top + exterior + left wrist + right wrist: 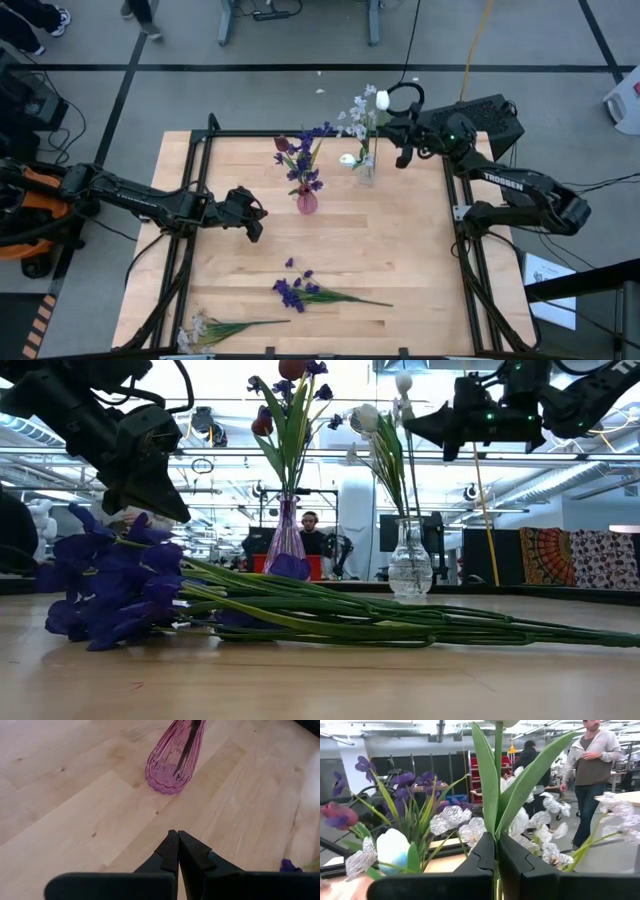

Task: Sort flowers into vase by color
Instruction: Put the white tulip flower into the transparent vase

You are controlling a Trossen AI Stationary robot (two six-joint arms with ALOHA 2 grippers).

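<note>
A pink vase (306, 203) at the table's middle holds purple blossoms and dark red tulips (303, 150). To its right, a clear vase (366, 172) holds white tulips and pale sprays (356, 112). My right gripper (388, 124) is high over the clear vase, shut on a white tulip (382, 98). My left gripper (256, 224) hovers shut and empty left of the pink vase (170, 765). A purple flower (300, 292) and a spray of tiny white blossoms (205, 328) lie flat near the table's front edge. My right gripper pinches the white tulip's green stem (497, 815) between its two fingers, where the long leaves branch off, well below the bloom. The fingers come about level from the table's right and lie across the stem. The tulip stands upright, its stem (411, 480) running down into the clear vase's neck.
Black frame rails (300, 133) run along the table's far edge and down both sides. Bare wood lies between the vases and the flowers at the front. People stand in the room beyond the table (592, 765).
</note>
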